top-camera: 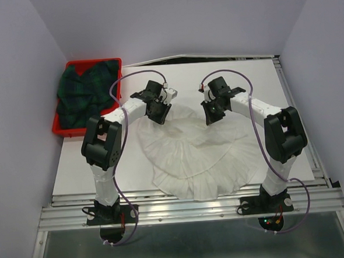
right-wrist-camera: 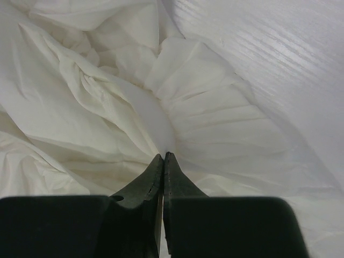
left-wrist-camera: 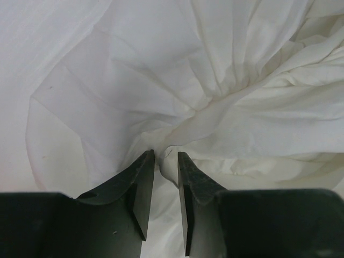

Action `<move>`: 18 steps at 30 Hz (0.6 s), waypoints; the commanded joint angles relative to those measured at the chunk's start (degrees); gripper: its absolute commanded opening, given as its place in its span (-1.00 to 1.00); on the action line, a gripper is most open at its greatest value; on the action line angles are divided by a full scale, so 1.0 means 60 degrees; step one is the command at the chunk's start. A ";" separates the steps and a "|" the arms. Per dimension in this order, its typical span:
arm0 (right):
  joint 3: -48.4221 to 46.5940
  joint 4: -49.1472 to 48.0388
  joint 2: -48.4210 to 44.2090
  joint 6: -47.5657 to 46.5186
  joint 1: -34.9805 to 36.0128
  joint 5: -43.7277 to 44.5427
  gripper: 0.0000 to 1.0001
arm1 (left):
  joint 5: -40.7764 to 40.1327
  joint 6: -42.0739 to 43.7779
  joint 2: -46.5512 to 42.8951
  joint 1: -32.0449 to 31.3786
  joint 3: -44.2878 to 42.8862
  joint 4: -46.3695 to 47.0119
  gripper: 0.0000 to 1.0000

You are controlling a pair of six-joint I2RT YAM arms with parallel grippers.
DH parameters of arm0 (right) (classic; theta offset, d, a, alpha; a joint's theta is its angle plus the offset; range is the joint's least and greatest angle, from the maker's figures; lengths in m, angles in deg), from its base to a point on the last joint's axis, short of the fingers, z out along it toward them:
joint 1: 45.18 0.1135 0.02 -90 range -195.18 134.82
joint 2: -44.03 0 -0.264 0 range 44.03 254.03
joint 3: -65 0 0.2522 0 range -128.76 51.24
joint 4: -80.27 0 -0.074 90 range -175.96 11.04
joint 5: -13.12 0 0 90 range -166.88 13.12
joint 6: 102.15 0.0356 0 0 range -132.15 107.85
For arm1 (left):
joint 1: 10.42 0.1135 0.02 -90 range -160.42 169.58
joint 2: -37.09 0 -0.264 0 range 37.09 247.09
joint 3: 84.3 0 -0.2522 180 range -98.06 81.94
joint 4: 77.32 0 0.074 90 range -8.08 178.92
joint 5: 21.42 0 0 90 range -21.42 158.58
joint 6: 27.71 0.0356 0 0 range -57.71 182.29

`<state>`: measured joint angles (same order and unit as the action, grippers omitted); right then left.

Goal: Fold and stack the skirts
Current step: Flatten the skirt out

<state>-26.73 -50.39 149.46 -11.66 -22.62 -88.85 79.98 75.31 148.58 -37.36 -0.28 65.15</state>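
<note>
The white skirt (top-camera: 191,157) lies spread on the table, its round ruffled hem toward the near edge. My left gripper (top-camera: 159,115) is down on its far left edge. The left wrist view shows that gripper (left-wrist-camera: 166,156) with its jaws a narrow gap apart, a fold of the white skirt (left-wrist-camera: 226,80) between the tips. My right gripper (top-camera: 211,114) is at the far right edge, and in its wrist view it (right-wrist-camera: 163,155) is shut, tips pinched on the white skirt (right-wrist-camera: 107,107). The plaid skirt (top-camera: 82,93) lies crumpled in the red tray (top-camera: 58,130).
The red tray stands at the table's back left corner, just left of my left arm. Bare white tabletop (top-camera: 262,82) shows beyond and to the right of the white skirt, and appears again in the right wrist view as the tabletop (right-wrist-camera: 279,64).
</note>
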 commanded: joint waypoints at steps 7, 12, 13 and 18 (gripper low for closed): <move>-0.0305 0.0019 -0.0154 0.0021 0.0062 0.0120 -0.95 | -0.0228 0.0087 -0.0591 -0.0417 0.0065 0.0226 -0.29; -0.0305 0.0033 -0.0154 0.0035 0.0062 0.0090 -0.95 | -0.0903 0.0043 -0.0724 -0.0725 0.0094 0.0300 -0.28; -0.0291 0.0033 -0.0140 0.0021 0.0062 0.0105 -0.95 | -0.1020 0.0028 -0.0709 -0.0769 0.0080 0.0299 -0.28; -0.0261 0.0033 -0.0139 0.0035 0.0062 0.0075 -0.95 | -0.1693 -0.0177 -0.0855 -0.0915 0.0167 0.0416 -0.27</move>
<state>-26.73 -50.37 149.46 -11.66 -22.62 -88.83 73.88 75.07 147.92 -42.26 -0.14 66.44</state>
